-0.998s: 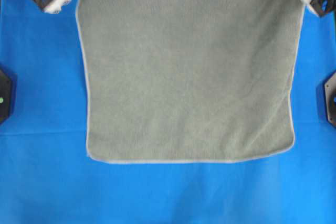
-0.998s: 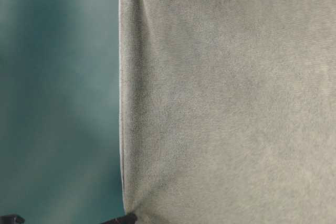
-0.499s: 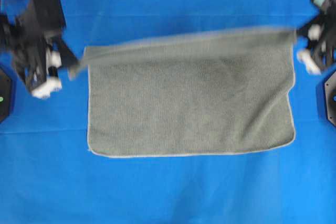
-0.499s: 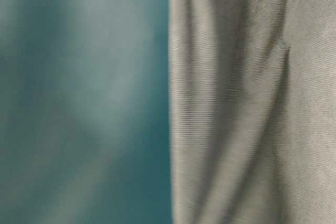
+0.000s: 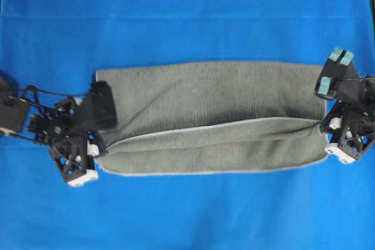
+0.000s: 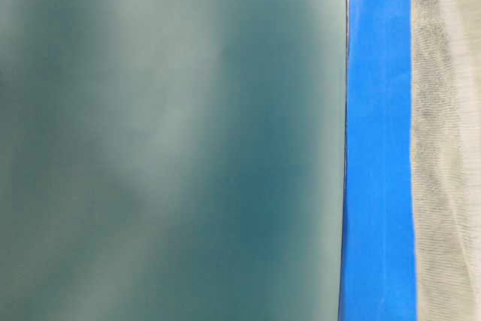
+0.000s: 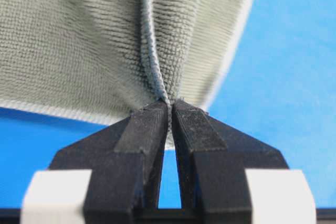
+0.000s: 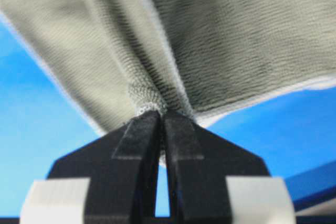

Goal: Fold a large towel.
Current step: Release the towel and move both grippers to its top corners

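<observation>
Towel: towel (image 5: 211,95) lies folded across the middle of the blue bench (image 5: 187,215), its pale hem running lengthwise just above the near edge.
Left hand: left hand (image 5: 98,148) is clamped on the towel's left corner.
Right hand: right hand (image 5: 326,126) pinches the right corner.
Room: bare blue bench on all sides.
Writing: none readable.
Change: half a second ago the lifted edge hung over the far side; now it is near the front.

Table-level view mostly blurred teal; towel (image 6: 447,140) cut off at right edge. Left arm (image 5: 12,115) cropped at overhead's left edge.
</observation>
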Available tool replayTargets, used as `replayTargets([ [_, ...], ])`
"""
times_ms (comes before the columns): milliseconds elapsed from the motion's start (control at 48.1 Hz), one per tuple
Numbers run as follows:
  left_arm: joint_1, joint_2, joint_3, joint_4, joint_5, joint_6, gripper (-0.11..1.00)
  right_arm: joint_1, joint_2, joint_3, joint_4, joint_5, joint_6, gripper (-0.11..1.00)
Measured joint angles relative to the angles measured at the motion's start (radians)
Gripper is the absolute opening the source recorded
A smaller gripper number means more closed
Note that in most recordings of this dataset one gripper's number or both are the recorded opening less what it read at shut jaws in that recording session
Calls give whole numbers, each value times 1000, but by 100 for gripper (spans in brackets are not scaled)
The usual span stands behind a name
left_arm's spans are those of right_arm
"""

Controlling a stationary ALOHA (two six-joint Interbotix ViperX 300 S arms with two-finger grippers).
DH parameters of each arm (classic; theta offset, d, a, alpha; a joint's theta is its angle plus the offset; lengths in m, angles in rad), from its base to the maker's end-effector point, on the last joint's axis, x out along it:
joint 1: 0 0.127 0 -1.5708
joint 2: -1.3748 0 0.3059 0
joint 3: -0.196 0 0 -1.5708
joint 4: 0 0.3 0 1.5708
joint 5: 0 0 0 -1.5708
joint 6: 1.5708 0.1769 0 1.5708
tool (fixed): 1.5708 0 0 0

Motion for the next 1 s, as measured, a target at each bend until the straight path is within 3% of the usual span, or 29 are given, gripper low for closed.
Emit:
replayTargets([
  [125, -12, 54, -29, 2, -2, -2, 3, 17, 46, 11, -9, -49, 46, 1],
  [353, -12, 63, -34, 3, -2, -6, 4, 43, 67, 12, -11, -74, 48, 1],
  [436, -12, 63, -34, 5, -2, -8, 17, 52, 66, 12, -11, -77, 49, 3],
  [478, -15, 63, -34, 5, -2, -8, 28, 58, 66, 11, -11, -75, 52, 11],
  [603, -28, 61, -35, 5, 0, -6, 66, 86, 66, 11, -11, -71, 54, 50],
  [665, -31, 55, -40, 3, 12, -3, 75, 106, 61, 9, -12, -43, 54, 64],
  [852, -35, -32, -86, 5, 127, 17, 72, 118, -6, -48, -25, 87, 54, 63],
  [998, -17, -117, -98, 11, 187, 54, 72, 118, -91, -120, -120, 202, 54, 63],
])
